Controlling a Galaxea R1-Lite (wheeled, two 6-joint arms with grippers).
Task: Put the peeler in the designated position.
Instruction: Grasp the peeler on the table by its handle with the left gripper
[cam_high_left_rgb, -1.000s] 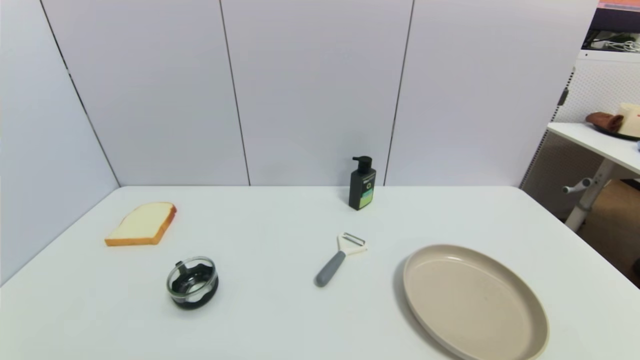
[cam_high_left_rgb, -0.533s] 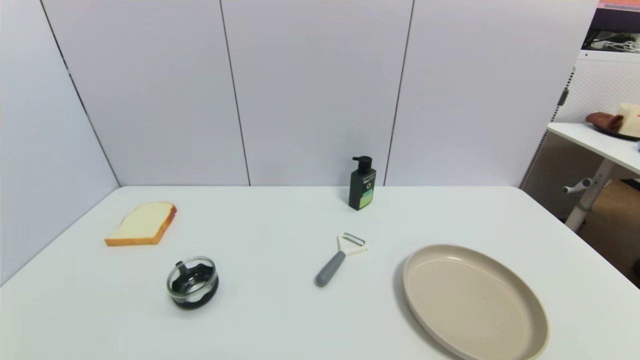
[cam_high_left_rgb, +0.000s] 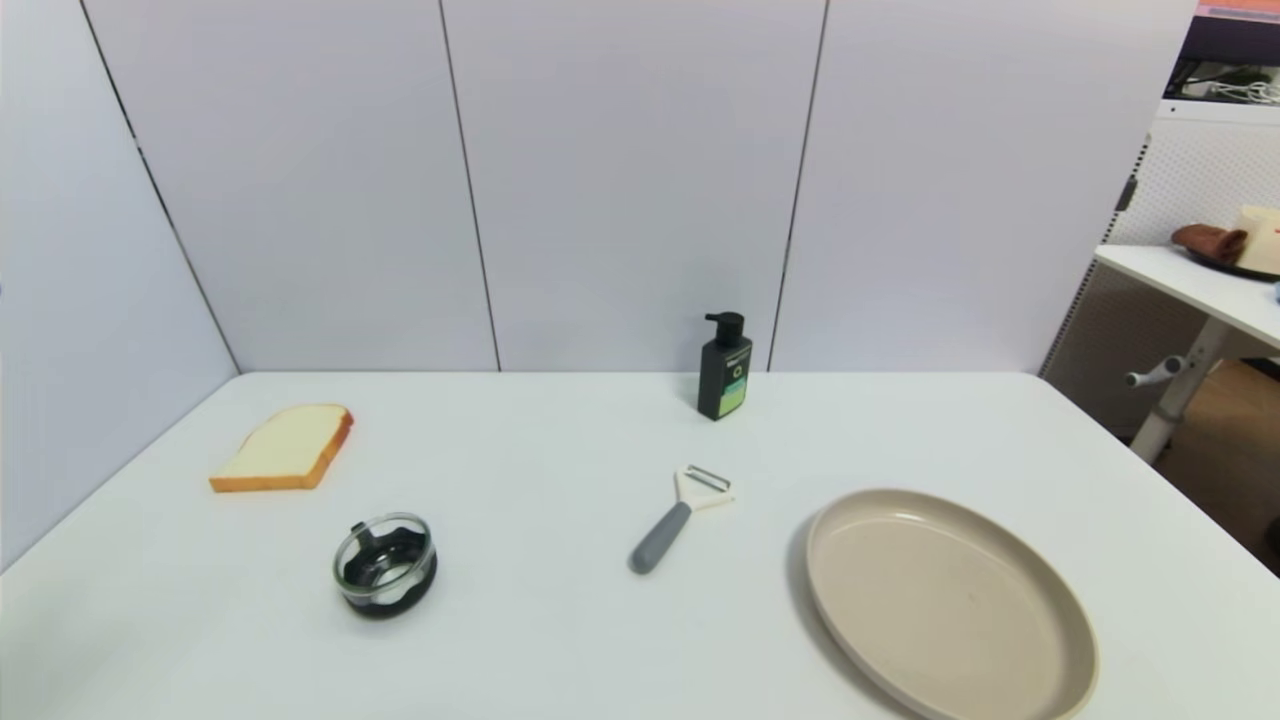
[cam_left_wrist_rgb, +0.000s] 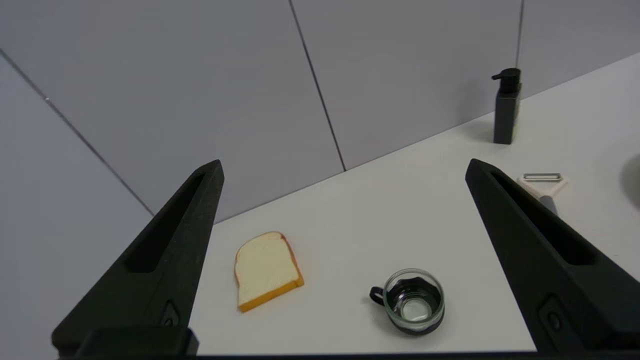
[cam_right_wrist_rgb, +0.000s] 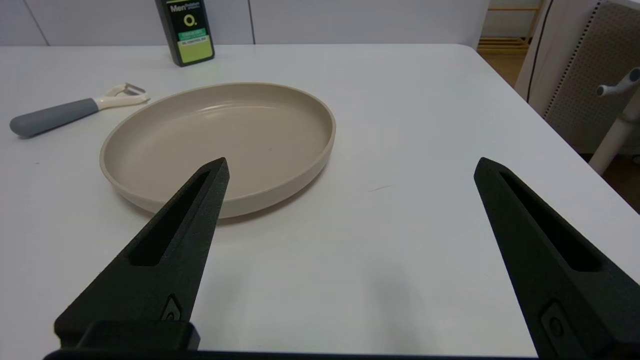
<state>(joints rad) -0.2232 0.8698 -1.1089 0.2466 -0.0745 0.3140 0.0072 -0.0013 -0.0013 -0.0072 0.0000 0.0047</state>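
The peeler (cam_high_left_rgb: 675, 517) lies flat near the table's middle, grey handle toward me and cream forked head pointing to the back; it also shows as the peeler (cam_left_wrist_rgb: 543, 184) and the peeler (cam_right_wrist_rgb: 70, 111). Neither arm appears in the head view. My left gripper (cam_left_wrist_rgb: 342, 167) is open and empty, held back over the table's near left, well short of the peeler. My right gripper (cam_right_wrist_rgb: 350, 165) is open and empty too, hovering over the table's near right beside the plate. The designated position is unmarked bare white tabletop and I cannot single it out.
A large beige plate (cam_high_left_rgb: 1050, 610) sits at the front right. A dark pump bottle (cam_high_left_rgb: 725, 368) stands behind the peeler by the wall. A bread slice (cam_high_left_rgb: 284, 447) and a glass cup (cam_high_left_rgb: 385, 563) lie at the left. The table's right edge (cam_high_left_rgb: 1160, 470) drops off.
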